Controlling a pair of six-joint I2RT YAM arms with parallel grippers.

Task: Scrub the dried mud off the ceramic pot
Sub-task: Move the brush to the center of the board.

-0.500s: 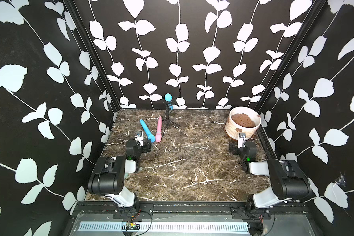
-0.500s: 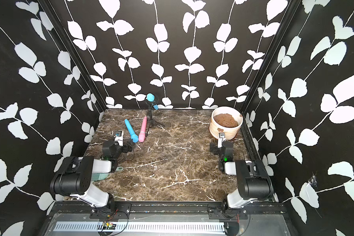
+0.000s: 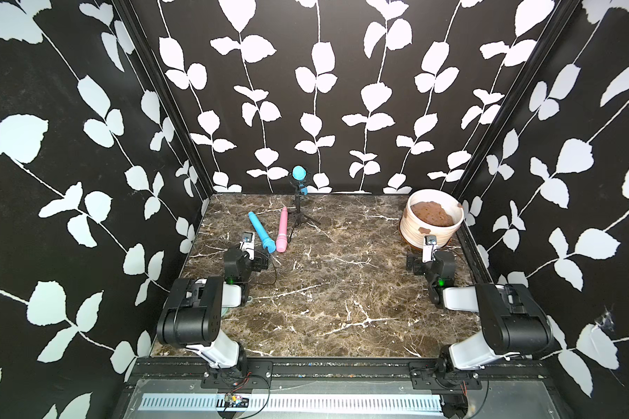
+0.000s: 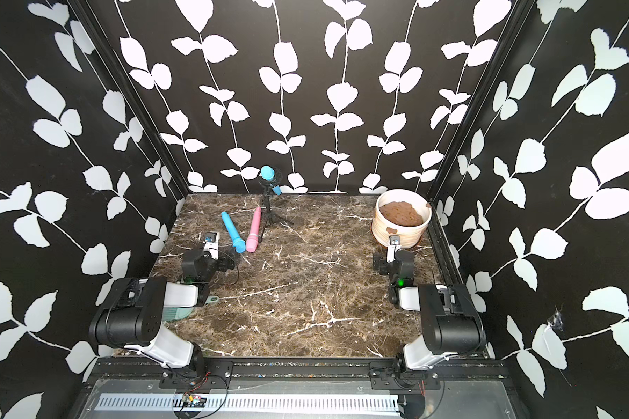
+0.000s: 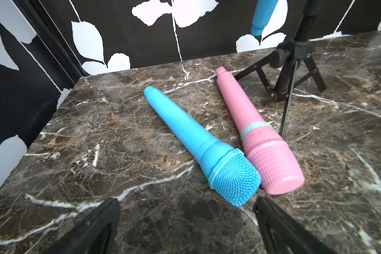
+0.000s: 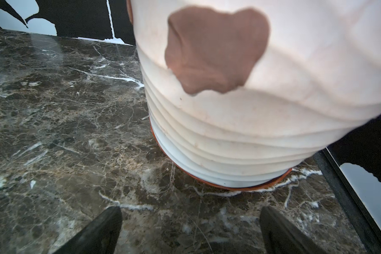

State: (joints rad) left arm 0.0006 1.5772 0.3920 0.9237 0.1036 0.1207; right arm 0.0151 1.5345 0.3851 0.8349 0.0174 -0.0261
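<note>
The ceramic pot [image 3: 414, 237] [image 4: 411, 234] stands at the back right of the marble table, cream, ribbed, on an orange saucer, with lumpy brown soil inside. A blob of dried mud [image 3: 422, 229] [image 6: 216, 50] sticks to its near side, and a smaller one [image 3: 459, 205] sits on its far right rim. My right gripper [image 3: 427, 255] [image 6: 189, 214] rests low just in front of the pot, open and empty. On the left side my left gripper [image 3: 255, 257] [image 5: 186, 206] is open and empty, just short of the head of a blue microphone [image 5: 191, 140].
A pink microphone [image 3: 282, 232] lies next to the blue one. Behind them a black tripod [image 3: 298, 214] holds another blue microphone. A pale green object [image 4: 177, 313] lies mostly hidden under the left arm. Patterned walls close in the left, back and right sides.
</note>
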